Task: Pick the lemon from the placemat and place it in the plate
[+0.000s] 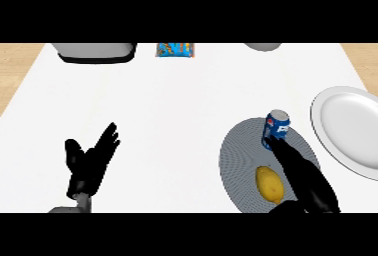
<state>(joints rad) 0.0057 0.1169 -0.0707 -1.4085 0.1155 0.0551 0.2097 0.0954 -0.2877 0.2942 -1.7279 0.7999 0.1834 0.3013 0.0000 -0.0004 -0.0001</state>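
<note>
Right hand open, fingers straight, just right of lemon; lemon's long axis roughly toward-away on placemat, tips perhaps slightly tilted. Left hand rests open.

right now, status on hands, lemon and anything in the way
Left hand open, resting at lower left. Right hand open, beside lemon. Lemon on placemat, not in plate. Blue can at right fingertips.

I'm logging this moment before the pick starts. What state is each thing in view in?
lemon: lying on the placemat, not held.
placemat: flat on the counter, holding the lemon and the can.
blue can: upright on the placemat.
plate: on the counter right of the placemat, nothing on it.
right hand: open, fingers straight, over the placemat beside the lemon.
left hand: open, resting at the lower left, fingers up.
</note>
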